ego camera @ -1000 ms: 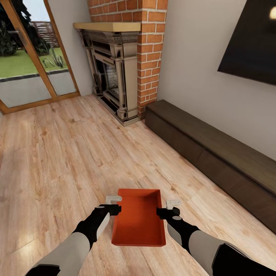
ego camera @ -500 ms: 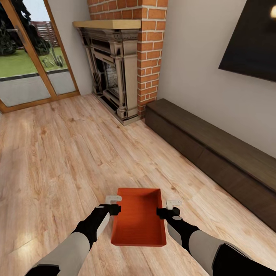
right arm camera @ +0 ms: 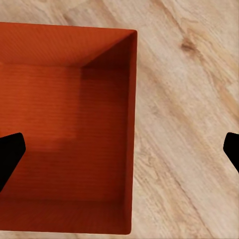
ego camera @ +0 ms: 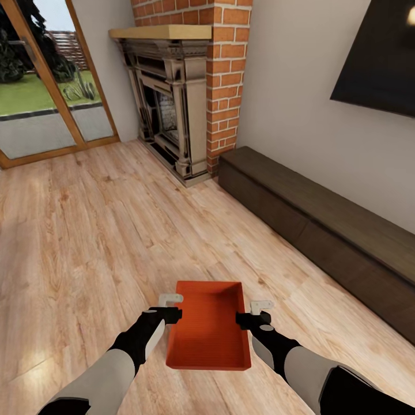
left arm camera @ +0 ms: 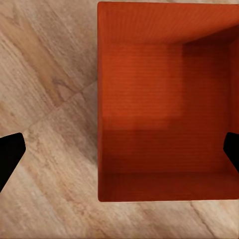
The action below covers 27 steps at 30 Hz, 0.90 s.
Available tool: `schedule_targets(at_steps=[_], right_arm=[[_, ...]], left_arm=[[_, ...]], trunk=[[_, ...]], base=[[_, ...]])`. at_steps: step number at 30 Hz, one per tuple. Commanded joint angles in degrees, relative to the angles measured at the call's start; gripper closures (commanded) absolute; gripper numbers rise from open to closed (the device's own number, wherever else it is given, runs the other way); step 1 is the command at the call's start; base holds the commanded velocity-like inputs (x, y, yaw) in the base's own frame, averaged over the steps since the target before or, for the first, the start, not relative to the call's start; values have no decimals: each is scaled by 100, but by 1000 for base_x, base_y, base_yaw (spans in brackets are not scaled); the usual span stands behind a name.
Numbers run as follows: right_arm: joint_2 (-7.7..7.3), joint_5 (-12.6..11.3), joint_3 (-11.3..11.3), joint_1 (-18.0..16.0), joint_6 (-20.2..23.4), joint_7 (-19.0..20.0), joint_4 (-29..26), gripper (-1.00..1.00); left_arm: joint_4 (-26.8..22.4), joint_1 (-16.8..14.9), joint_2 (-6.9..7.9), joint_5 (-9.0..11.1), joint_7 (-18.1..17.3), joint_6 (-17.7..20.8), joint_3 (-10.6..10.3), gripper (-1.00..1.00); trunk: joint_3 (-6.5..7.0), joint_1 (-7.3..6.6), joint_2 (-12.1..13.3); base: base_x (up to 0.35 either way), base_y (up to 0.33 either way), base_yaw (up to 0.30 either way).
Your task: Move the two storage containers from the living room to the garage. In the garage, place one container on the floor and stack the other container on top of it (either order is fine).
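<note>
You are in the living room: one container (ego camera: 208, 331) sits between your arms on the wood floor (ego camera: 86, 230). Left claw (ego camera: 171, 306) and right claw (ego camera: 255, 311) are spread, each straddling a side wall. Transport and stacking remain.

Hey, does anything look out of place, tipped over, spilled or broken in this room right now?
Nothing looks damaged or spilled. The one odd item is an empty orange-red bin sitting upright on the wood floor in open space, away from the low cabinet. The left gripper and right gripper flank its long sides, each open astride a wall.
</note>
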Motion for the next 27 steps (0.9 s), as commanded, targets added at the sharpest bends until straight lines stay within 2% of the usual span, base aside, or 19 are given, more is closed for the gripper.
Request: schedule_targets(at_steps=[1, 27], right_arm=[[-2, -54, 50, -3, -17, -22, 0, -100], [-48, -54, 50, -3, -34, -21, 0, -100]], left_arm=[[-11, -1, -2, -19, 13, 33, 3, -100], [-19, -1, 6, -21, 13, 23, -2, -100]], trunk=[[-22, 22, -44], [-489, 593, -1086]], base=[[0, 0, 0], [0, 0, 0]])
